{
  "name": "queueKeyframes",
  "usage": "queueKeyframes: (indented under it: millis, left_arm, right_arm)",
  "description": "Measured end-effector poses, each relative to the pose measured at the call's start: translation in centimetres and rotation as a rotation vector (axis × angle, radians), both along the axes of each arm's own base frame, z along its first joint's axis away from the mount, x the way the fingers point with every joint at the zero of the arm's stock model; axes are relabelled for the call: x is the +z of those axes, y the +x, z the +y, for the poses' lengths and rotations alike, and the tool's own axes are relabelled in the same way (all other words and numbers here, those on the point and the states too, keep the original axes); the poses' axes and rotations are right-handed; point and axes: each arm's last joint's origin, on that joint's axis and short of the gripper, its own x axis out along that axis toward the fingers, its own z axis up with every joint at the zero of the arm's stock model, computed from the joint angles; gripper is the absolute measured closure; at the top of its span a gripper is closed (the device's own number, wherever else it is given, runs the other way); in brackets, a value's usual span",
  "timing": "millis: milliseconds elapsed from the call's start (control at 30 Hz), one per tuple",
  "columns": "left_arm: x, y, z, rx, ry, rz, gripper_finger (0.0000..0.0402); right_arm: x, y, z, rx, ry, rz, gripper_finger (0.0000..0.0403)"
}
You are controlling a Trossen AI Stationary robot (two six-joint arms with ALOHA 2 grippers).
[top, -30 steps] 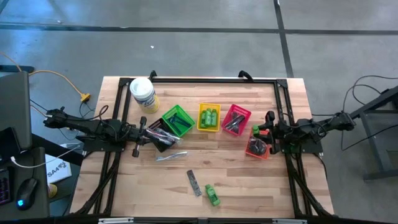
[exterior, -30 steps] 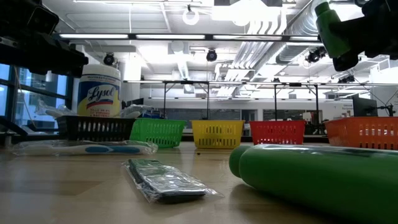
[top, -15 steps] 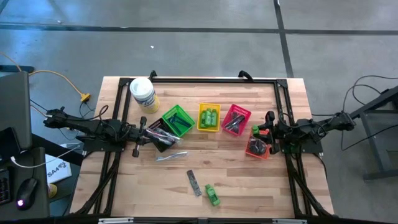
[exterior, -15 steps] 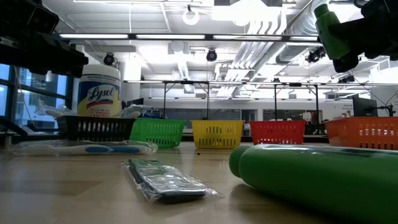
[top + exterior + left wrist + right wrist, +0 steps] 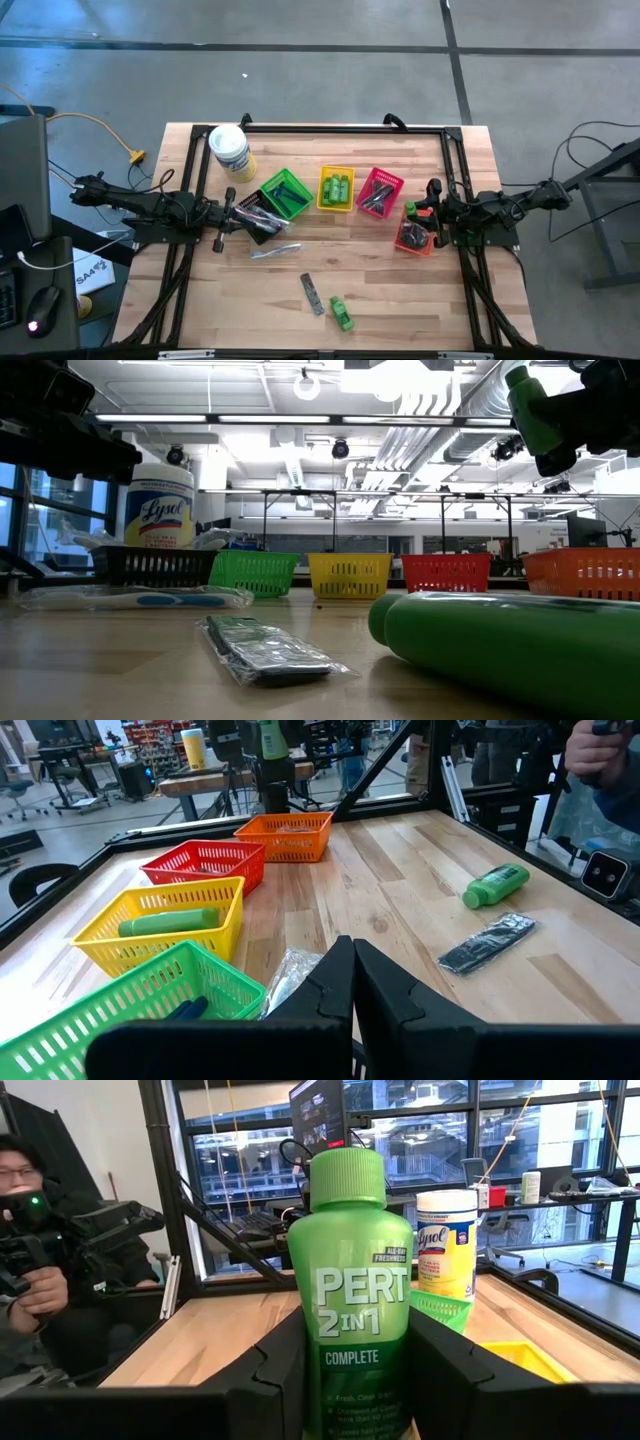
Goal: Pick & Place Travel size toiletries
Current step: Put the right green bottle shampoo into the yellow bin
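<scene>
Two dark fingers of the right claw (image 5: pixel 350 1380), at the frame's bottom, pinch the small, light, probably slick green plastic shampoo bottle (image 5: pixel 352 1295) mid-body, a sound grip point.

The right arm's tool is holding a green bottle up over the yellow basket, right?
Not quite. The right tool is holding the green bottle, but over the orange basket, not the yellow basket. The high view shows it.
</scene>
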Motion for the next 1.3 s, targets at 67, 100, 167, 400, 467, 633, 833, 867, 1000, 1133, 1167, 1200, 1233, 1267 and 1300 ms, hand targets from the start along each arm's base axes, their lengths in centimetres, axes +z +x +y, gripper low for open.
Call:
queueKeyframes:
  millis: [67,100,167,400,467,633,833,867,1000,1133,1167,1200,1233,1267,1300]
  left_arm:
    - [0.0,0.0,0.0,0.000,0.000,0.000,0.0402]
    - [0.0,0.0,0.0,0.000,0.000,0.000,0.0402]
    - [0.0,0.0,0.0,0.000,0.000,0.000,0.0402]
    - [0.0,0.0,0.0,0.000,0.000,0.000,0.0402]
    - [0.0,0.0,0.0,0.000,0.000,0.000,0.0402]
    - [0.0,0.0,0.0,0.000,0.000,0.000,0.0402]
    - [0.0,0.0,0.0,0.000,0.000,0.000,0.0402]
    - [0.0,0.0,0.0,0.001,0.000,0.000,0.0402]
    - [0.0,0.0,0.0,0.000,0.000,0.000,0.0402]
    - [0.0,0.0,0.0,0.001,0.000,0.000,0.0402]
    - [0.0,0.0,0.0,0.000,0.001,0.000,0.0402]
    - [0.0,0.0,0.0,0.000,0.003,0.000,0.0402]
    - [0.0,0.0,0.0,0.000,0.004,0.000,0.0402]
    - [0.0,0.0,0.0,0.000,0.004,0.000,0.0402]
    - [0.0,0.0,0.0,0.000,0.004,0.000,0.0402]
  right_arm:
    - [0.0,0.0,0.0,0.000,0.000,0.000,0.0282]
    - [0.0,0.0,0.0,0.000,-0.001,0.001,0.0282]
    - [-0.1,0.0,0.0,0.000,-0.002,0.007,0.0280]
    - [-0.1,0.0,0.0,0.000,-0.004,0.015,0.0280]
    - [-0.2,0.0,0.0,0.001,-0.004,0.015,0.0280]
    - [-0.1,0.0,0.0,0.002,0.006,0.014,0.0278]
    - [0.4,0.0,0.0,0.003,0.030,-0.028,0.0278]
    - [0.4,0.0,0.0,0.003,0.029,-0.024,0.0278]
    - [1.2,0.2,0.1,0.002,0.024,-0.022,0.0283]
    - [1.7,0.6,0.2,0.000,0.019,0.012,0.0282]
    - [1.9,0.8,0.2,-0.001,0.017,0.019,0.0282]
    - [2.2,1.0,0.2,-0.009,0.017,0.026,0.0282]
    - [2.4,1.1,0.3,-0.022,0.018,0.038,0.0283]
    - [2.5,1.3,0.3,-0.037,0.021,0.052,0.0283]
    - [2.7,1.5,0.3,-0.049,0.024,0.067,0.0284]
